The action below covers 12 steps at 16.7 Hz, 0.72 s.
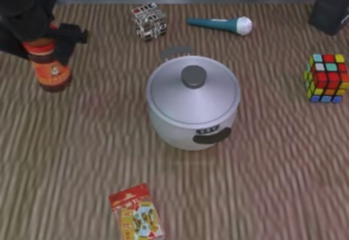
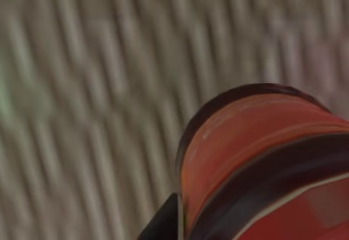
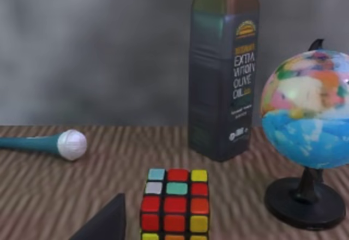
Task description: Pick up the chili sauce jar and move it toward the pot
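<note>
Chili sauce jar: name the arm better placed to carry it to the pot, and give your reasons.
Left. The left gripper is already at the chili sauce jar on the table's left, and its wrist view shows the jar in the lower right corner. The pot sits mid-table. The right arm is parked at the far right, facing the colourful cube.

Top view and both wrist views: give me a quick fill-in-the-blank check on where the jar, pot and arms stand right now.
1. The left gripper is at the jar, at the table's far ____ side.
2. The jar stands apart from the pot; the pot's lid is ____.
3. In the top view, the card pack lies near the ____ edge of the table.
4. In the right wrist view, the tall bottle stands beside a ____.

Missing words: left; on; front; globe
</note>
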{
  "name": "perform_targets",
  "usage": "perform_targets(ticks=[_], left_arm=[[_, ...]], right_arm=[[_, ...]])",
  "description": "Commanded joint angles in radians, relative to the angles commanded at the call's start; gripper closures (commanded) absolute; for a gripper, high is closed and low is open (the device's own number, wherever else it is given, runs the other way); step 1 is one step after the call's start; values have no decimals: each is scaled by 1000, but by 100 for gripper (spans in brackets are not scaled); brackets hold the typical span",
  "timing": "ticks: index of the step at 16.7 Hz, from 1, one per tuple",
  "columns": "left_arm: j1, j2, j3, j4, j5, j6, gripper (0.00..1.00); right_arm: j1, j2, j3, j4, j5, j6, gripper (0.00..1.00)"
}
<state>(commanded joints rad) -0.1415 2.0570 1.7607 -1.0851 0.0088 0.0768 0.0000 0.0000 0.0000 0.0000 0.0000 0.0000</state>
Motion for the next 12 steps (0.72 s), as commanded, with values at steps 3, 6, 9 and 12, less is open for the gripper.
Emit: perform_targets(ticks=[3,6,9,12], left_arm=[[-90,-37,-115,79,-42,-212,100],[-158,-71,-201,143,-75,-343,100],[-180,-84,-228,166,-86,-379,100],[-175,-79,-226,163,-84,-376,100]], right_arm=[[0,0,0,0,0,0,0],[0,0,0,0,0,0,0],[0,0,0,0,0,0,0],[0,0,0,0,0,0,0]])
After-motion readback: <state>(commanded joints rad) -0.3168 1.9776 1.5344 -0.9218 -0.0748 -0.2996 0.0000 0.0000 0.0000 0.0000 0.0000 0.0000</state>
